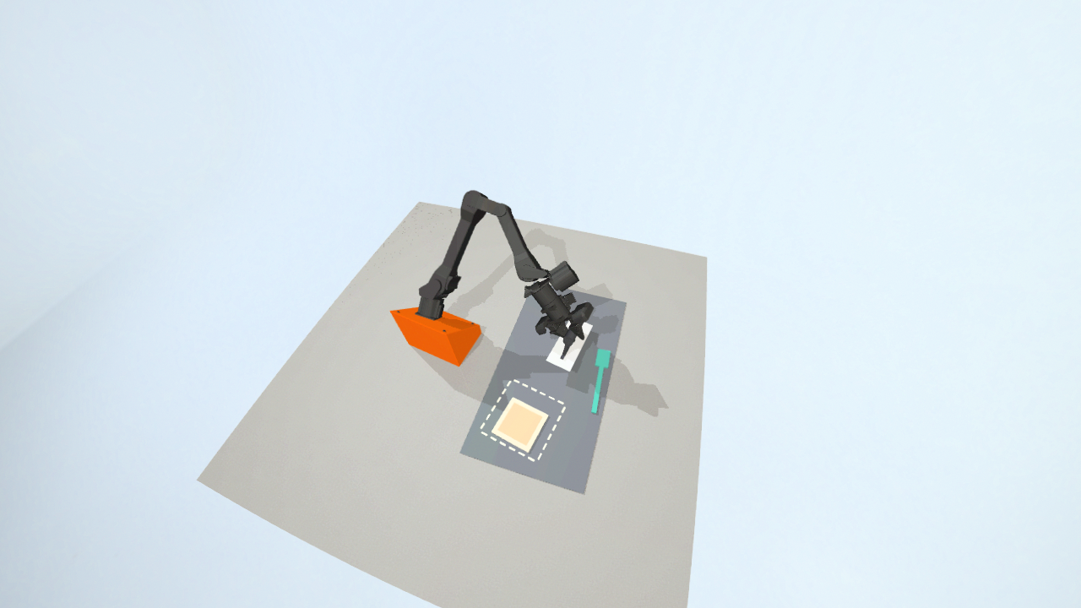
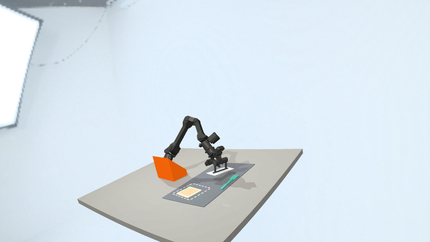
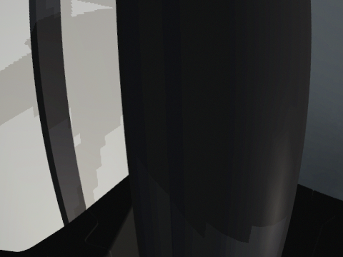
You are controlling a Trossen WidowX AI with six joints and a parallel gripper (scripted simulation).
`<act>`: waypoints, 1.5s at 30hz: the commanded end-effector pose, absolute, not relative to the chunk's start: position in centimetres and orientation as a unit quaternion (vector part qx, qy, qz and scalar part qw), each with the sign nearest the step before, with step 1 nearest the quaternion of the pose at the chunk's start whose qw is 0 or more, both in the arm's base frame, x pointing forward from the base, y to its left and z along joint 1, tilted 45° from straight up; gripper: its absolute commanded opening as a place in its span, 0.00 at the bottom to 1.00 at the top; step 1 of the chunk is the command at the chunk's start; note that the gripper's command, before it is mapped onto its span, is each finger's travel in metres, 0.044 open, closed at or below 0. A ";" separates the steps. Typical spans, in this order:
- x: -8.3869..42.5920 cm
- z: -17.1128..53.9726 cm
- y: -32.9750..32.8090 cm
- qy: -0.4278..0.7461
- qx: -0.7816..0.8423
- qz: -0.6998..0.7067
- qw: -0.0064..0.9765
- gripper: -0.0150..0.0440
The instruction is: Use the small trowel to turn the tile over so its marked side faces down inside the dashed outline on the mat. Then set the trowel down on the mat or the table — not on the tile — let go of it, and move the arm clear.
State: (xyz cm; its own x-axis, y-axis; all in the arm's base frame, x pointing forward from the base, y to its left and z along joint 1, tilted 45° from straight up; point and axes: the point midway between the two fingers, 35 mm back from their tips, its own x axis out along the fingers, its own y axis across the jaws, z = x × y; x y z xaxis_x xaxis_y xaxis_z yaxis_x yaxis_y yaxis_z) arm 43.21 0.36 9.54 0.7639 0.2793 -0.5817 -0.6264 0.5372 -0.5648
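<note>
Gripper (image 1: 576,331) (image 2: 220,161) partly closed, gripping the black handle of the white-bladed trowel (image 1: 558,362) (image 2: 211,172) (image 3: 214,107) over the mat (image 1: 567,477) (image 2: 202,202). Tile (image 1: 519,424) (image 2: 188,192) lies flat, peach face up, inside the dashed outline (image 1: 549,436) (image 2: 209,188).

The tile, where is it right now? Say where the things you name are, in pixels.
In the top view, the tile (image 1: 519,425) (image 2: 189,192) lies inside the dashed outline (image 1: 562,408) (image 2: 209,188), near the mat's (image 1: 567,469) (image 2: 201,203) lower end, left of the teal tool (image 1: 598,385) (image 2: 229,182).

The mat (image 1: 562,470) (image 2: 202,202) looks smooth and matt. At its ten o'clock from top, the orange base (image 1: 434,344) (image 2: 163,169) resembles plastic. The dark handle (image 2: 224,160) (image 3: 214,107) is slightly glossy.
</note>
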 end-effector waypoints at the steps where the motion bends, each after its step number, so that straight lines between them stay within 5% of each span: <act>1: 42.4 11.0 1.6 0.209 -0.399 0.254 0.856 0.25; 33: 32.7 16.6 10.4 0.134 -0.359 0.238 0.892 0.25; 45: 32.7 16.0 11.1 0.132 -0.358 0.238 0.893 0.25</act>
